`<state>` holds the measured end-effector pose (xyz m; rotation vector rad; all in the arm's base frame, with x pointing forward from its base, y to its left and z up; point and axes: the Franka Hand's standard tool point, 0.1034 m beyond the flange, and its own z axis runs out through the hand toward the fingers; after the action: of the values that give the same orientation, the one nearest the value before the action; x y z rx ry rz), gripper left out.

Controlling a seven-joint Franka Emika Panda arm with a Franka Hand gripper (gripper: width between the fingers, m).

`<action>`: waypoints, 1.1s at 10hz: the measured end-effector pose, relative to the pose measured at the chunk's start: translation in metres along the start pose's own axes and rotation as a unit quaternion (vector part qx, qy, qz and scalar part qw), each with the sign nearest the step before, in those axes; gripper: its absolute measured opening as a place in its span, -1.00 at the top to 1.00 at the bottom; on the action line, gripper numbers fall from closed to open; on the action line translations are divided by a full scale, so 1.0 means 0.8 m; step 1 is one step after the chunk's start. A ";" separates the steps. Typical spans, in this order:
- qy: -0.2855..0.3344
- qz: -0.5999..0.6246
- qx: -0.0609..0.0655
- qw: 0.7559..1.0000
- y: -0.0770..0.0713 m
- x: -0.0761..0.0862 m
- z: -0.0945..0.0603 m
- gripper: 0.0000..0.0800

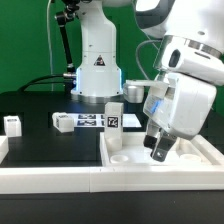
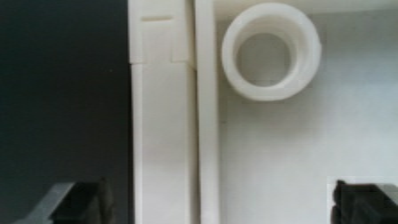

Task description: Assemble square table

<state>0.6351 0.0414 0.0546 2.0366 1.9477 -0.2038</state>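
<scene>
The claw [image 2: 222,205], spread wide and gripping nothing, hangs over the tabletop [image 1: 128,152] beside an empty round socket [image 2: 270,50], and with legs [image 1: 12,124] lying loose on the dark table [image 1: 40,148], most fitting seems left.

The marker board [image 1: 90,122] lies on the black table [image 1: 50,148], well apart from the gripper [image 1: 158,152], to the exterior view's left; a white border bar [image 1: 60,178] lies near the gripper.
</scene>
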 end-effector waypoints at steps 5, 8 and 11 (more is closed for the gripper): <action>-0.022 0.070 0.070 0.995 -0.034 -0.052 -0.055 -0.62; -0.023 0.098 0.073 0.992 -0.041 -0.061 -0.055 -0.62; -0.030 0.203 0.075 0.976 -0.043 -0.062 -0.054 -0.62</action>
<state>0.5931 0.0089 0.1064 2.4424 1.4762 -0.3188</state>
